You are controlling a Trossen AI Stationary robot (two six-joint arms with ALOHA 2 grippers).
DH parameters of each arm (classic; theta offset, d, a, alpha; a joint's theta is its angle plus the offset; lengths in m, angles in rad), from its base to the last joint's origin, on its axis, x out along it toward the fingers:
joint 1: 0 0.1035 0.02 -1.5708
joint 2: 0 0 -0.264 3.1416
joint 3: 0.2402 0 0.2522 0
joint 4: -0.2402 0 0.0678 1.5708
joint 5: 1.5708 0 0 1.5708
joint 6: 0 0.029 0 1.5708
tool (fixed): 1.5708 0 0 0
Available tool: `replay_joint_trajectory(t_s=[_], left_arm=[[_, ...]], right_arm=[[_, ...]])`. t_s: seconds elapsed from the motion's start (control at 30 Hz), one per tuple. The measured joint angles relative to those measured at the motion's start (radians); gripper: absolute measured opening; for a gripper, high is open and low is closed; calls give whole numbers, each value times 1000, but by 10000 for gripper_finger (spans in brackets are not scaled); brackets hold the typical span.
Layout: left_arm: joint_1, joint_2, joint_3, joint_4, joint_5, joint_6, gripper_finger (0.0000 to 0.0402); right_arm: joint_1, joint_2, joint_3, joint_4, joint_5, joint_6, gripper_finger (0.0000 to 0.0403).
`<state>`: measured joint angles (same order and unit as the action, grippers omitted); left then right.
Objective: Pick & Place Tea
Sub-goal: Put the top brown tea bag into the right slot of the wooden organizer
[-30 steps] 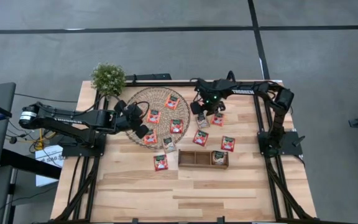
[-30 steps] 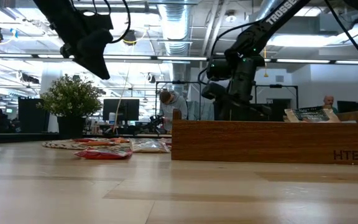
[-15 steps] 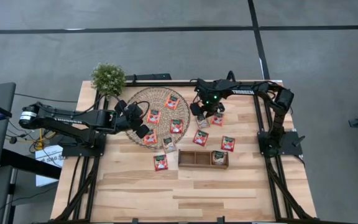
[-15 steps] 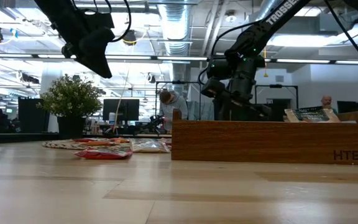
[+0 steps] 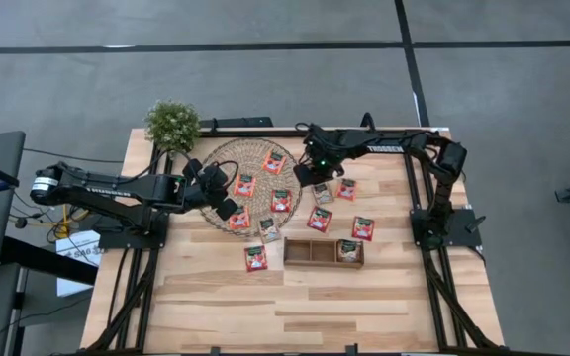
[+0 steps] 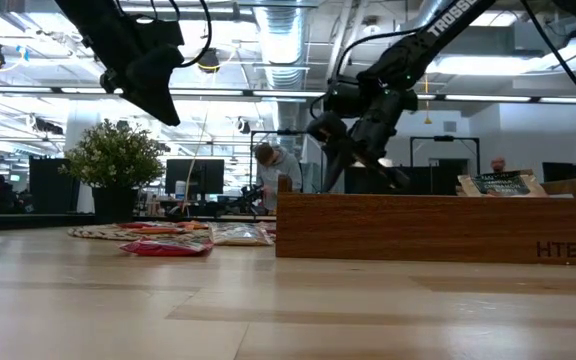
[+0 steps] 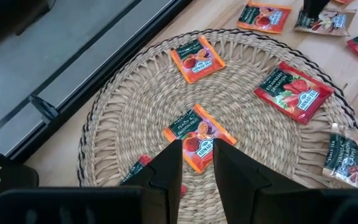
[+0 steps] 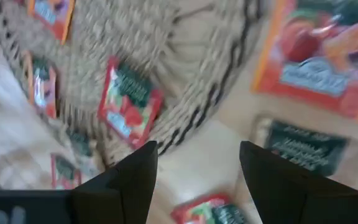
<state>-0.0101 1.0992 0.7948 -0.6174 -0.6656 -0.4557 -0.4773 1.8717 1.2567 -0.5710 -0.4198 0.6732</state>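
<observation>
Small square tea sachets lie scattered. Several rest flat on the round woven mat point(image 5: 234, 158), such as one point(image 5: 244, 184) and another point(image 5: 281, 200). Others lie on the wood to its right, such as one point(image 5: 319, 219), and one point(image 5: 348, 251) sits in the brown tray point(image 5: 310, 264). My left gripper point(image 5: 224, 193) hangs open above the mat's left part, its narrow gap point(image 7: 196, 165) over a red-orange sachet point(image 7: 197, 134). My right gripper point(image 5: 300, 176) hovers partly open point(image 8: 197, 171) over the mat's right rim, with nothing between its fingers.
A potted plant point(image 5: 172, 124) stands at the table's far left corner. The tray sits right of centre, near the sachet point(image 5: 255, 258) on the bare wood. The table's near half is bare planks. In the low view, people show in the room behind.
My right gripper has swung toward the table's left, from above the loose sachets to the mat's right rim. It has rolled and tipped on the way and stays partly open. My left arm has kept still.
</observation>
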Motion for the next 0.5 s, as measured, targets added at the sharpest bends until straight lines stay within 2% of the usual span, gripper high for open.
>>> replay_joint_trajectory(t_s=[0.07,0.17,0.23,0.33,0.5], left_arm=[[0,0,0,0,7,0,82],[0,0,0,0,10,0,82],[0,0,0,0,11,0,82],[0,0,0,2,11,19,82],[0,0,0,7,13,22,82]], right_arm=[[8,0,42,-82,44,-45,221],[33,0,124,-294,246,-95,221],[47,0,164,-381,340,-112,221],[48,0,202,-444,359,-111,221],[30,51,223,-478,294,-82,221]])
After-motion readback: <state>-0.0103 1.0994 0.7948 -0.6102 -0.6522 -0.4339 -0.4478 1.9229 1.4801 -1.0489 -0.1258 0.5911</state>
